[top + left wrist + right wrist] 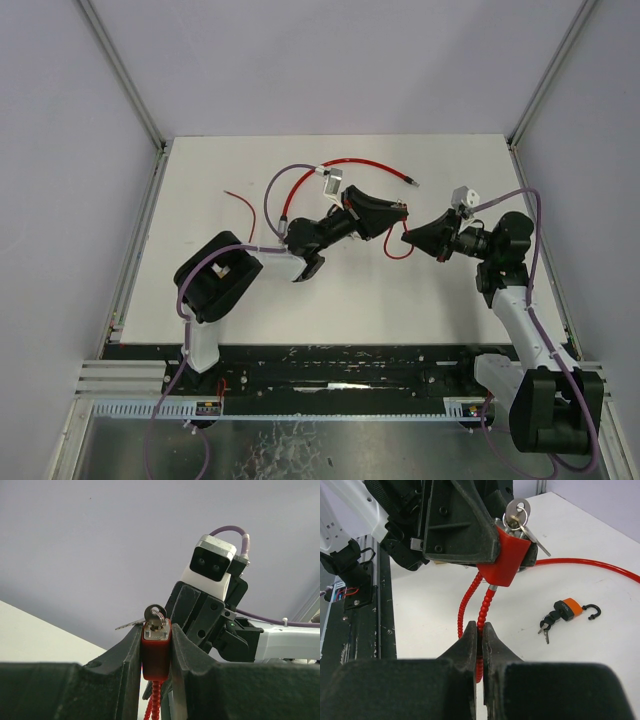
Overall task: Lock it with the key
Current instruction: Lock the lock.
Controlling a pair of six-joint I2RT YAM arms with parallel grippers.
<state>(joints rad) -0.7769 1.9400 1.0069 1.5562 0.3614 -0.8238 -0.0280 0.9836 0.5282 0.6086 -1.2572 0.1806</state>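
A red padlock [156, 655] stands upright between the fingers of my left gripper [156, 630], which is shut on its body. A silver key [155, 614] on a ring sits in the keyhole on the lock's top face; a second key hangs off the ring to one side. In the right wrist view the same padlock [507, 555] and key [516, 512] show above my right gripper [479, 630]. That gripper is shut on the lock's red ribbed cable [485, 607] just below the body. From above, both grippers [392, 212] [408, 238] meet over mid-table.
A small orange padlock [568, 609] with a bunch of keys lies on the white table [440, 625] beyond the right gripper. A long smooth red cable [350, 160] arcs across the far middle of the table. A thin red wire [240, 202] lies to the left.
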